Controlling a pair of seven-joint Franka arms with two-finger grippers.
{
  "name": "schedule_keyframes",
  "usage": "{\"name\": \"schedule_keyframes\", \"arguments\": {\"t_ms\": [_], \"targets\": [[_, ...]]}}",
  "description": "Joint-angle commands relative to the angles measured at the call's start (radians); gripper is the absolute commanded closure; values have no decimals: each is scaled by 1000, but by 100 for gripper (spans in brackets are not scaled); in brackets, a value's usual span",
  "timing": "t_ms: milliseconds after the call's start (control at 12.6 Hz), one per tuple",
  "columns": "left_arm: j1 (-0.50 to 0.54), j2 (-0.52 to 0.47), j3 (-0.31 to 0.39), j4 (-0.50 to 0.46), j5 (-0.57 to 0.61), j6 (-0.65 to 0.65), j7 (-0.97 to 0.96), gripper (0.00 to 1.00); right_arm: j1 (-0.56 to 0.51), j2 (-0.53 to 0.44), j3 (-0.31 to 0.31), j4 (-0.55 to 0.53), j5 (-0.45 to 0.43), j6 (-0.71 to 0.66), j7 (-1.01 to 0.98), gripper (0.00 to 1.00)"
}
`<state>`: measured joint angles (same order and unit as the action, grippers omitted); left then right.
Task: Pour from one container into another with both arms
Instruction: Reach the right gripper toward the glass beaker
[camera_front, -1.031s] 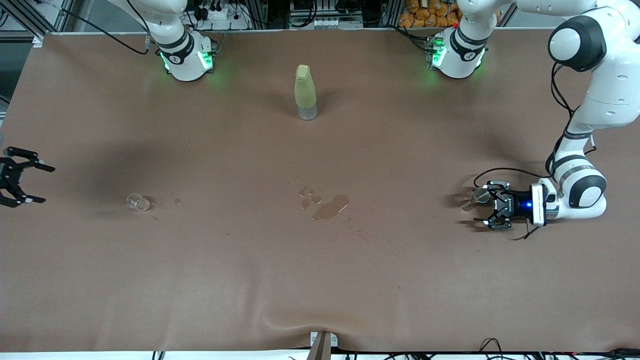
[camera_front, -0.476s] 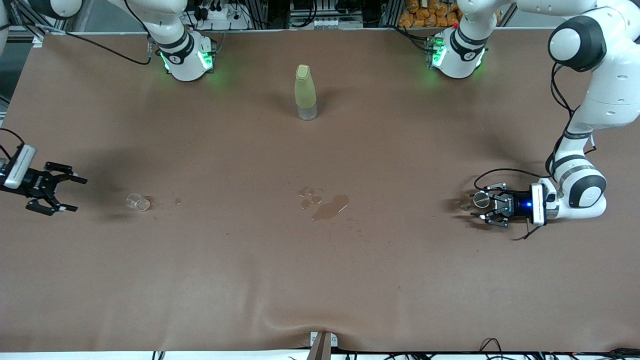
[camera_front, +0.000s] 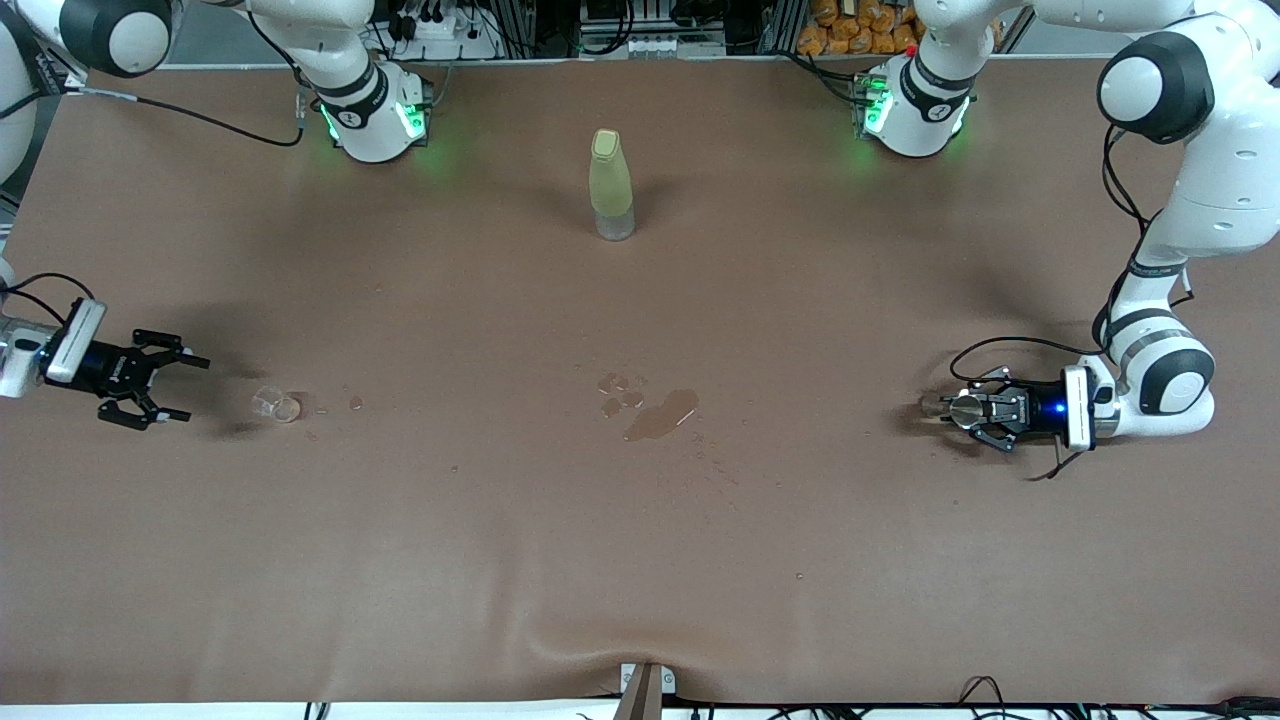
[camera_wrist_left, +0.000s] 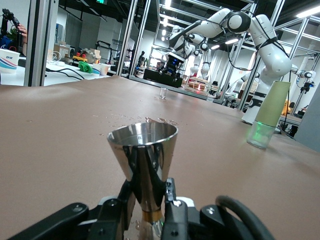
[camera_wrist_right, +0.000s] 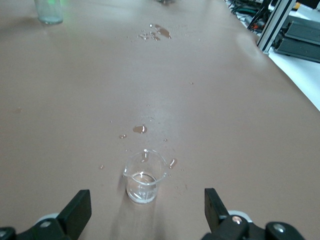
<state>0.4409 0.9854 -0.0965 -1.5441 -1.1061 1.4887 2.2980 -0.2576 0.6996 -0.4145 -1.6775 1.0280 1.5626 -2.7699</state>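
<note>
- The left hand (camera_front: 968, 410) is lying low at the left arm's end of the worktop (camera_front: 640, 560), clamping the narrow stem of the metal cup (camera_wrist_left: 143, 155). The grip is sitting well below the wide bowl, so the cup is likely to tip or slip in the jaws during a lift.
- A puddle (camera_front: 660, 412) is lying mid-worktop between the two cups. A container set down there is at risk of sliding.
- The transparent cup (camera_wrist_right: 144, 176) is standing upright at the right arm's end, with droplets around it. The right hand (camera_front: 192, 388) is moving wide open toward it, not touching. An off-centre closure is likely to knock over this light, wet cup.
- The bottle (camera_front: 611, 185) is standing farther from the front camera, well apart from both hands, and is posing little risk.
</note>
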Motion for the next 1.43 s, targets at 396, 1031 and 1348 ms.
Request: {"name": "schedule_keyframes", "arguments": {"t_ms": [396,1031,1348], "targets": [[-54,-30,-3,105,-26,89,-68,100,-69,142,-4,2,106,-137,-258,0],[-217,-60,-12,110,-233,206,-29,100,-106,277,-4,4,196,-234,-260,0],[-330,-68,-14,113,-326,303,-28,100,-114,297,2,2,279,-237,-292,0]]}}
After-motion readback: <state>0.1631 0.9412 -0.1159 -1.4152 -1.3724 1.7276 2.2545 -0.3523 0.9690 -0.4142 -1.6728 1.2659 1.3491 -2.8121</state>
